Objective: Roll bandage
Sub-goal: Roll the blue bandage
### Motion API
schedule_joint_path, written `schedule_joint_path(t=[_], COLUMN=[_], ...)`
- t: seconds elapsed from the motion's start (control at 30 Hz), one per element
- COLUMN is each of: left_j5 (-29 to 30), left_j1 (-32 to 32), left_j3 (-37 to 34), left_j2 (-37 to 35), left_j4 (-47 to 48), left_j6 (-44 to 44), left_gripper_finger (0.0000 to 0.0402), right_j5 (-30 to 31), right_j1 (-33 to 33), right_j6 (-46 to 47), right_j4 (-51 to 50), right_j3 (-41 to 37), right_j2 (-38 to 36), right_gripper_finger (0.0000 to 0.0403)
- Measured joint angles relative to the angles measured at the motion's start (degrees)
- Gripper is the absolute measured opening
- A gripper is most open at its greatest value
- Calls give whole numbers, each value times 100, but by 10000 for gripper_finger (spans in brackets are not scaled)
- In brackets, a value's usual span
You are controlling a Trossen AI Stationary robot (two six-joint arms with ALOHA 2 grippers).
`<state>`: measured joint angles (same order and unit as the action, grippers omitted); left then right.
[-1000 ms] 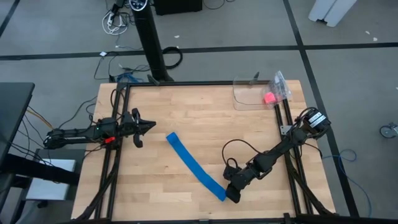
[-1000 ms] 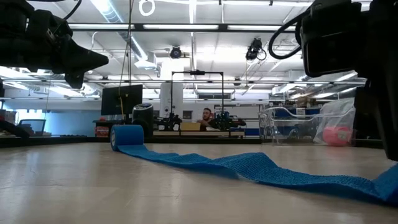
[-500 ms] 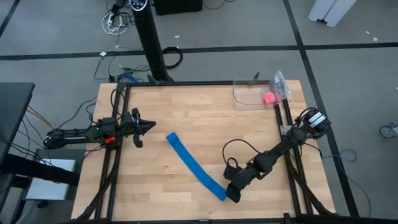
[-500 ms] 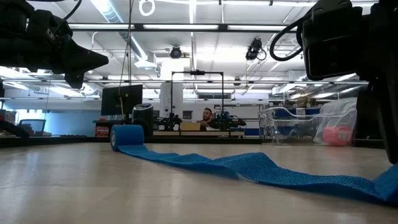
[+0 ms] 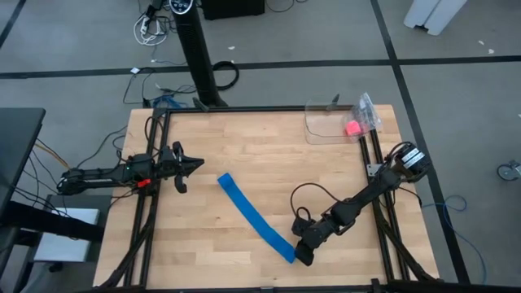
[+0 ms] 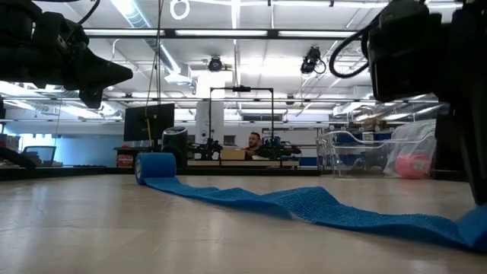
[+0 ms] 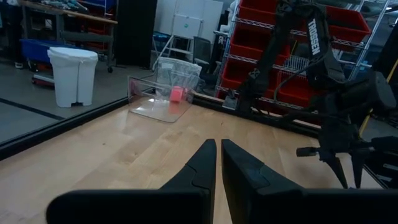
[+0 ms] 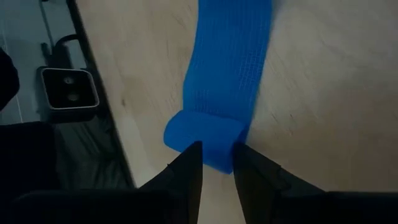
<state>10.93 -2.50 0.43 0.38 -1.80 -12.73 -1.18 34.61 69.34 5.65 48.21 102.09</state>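
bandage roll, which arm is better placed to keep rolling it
Right: the right gripper sits at the rolled end of the bright blue cloth bandage, jaws closing on its fold. The left gripper waits apart near the table's left edge.

Bright, even light falls on the pale wooden tabletop (image 5: 269,163) from overhead, leaving only faint shadows. At table height, long ceiling strip lights (image 6: 236,32) glare white (the room behind is hazy), and the near dark arm housings (image 6: 426,46) are blurred silhouettes. The long blue woven cloth bandage (image 8: 230,74) looks soft, slightly smeared.
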Motion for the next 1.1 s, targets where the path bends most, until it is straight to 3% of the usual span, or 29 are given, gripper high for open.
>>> schedule_joint_path(t=[0.27,0.63,0.93,1.1], left_j5=[-42,-59,-188,-670], left_j1=[0,0,0,0], left_j3=[0,0,0,0], left_j2=[-2,0,0,39], left_j4=[4,2,0,-133], left_j6=[-2,-6,-15,2], left_gripper_finger=[33,33,33,33], right_j5=[19,479,1177,1475], right_j1=[32,289,653,836], right_j6=[-107,-673,-1501,-1861], right_j4=[708,562,551,552], right_j3=[24,46,48,49], right_j2=[429,288,286,280], right_gripper_finger=[82,5,3,2])
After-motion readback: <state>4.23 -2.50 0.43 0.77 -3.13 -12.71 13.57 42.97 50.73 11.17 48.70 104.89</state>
